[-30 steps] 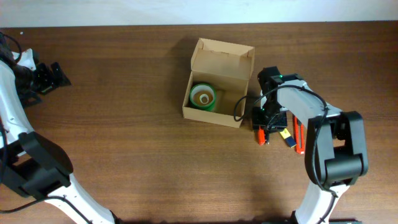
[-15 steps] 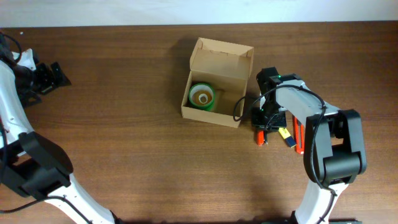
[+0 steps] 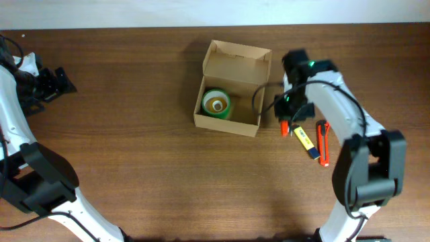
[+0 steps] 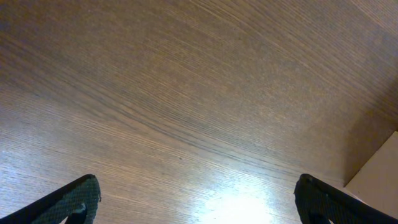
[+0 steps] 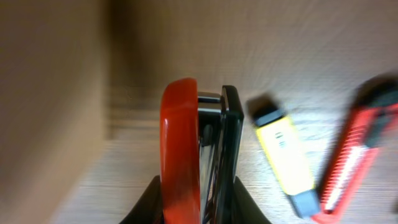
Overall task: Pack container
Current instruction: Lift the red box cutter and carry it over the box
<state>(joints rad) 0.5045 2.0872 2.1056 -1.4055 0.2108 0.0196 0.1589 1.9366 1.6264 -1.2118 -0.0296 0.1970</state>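
Observation:
The container (image 3: 232,63) is an open tan cardboard box at the table's middle back, its flap lid standing up on the far side. A green tape roll (image 3: 216,104) lies inside it. My right gripper (image 3: 285,122) is just right of the box and shut on a red and black stapler (image 5: 193,149). In the right wrist view the stapler stands on edge between the right gripper (image 5: 199,202) fingers, with the blurred container (image 5: 50,93) wall to its left. My left gripper (image 3: 59,82) is far off at the left edge. The left gripper (image 4: 199,208) is open over bare wood.
A yellow marker (image 3: 306,140) and a red utility knife (image 3: 324,142) lie on the table right of the stapler. The yellow marker (image 5: 286,155) and the red utility knife (image 5: 348,163) also show in the right wrist view.
My right gripper has closed on the stapler and carried it away from the marker and knife, toward the back beside the box. The box has shifted slightly left. The left arm is still.

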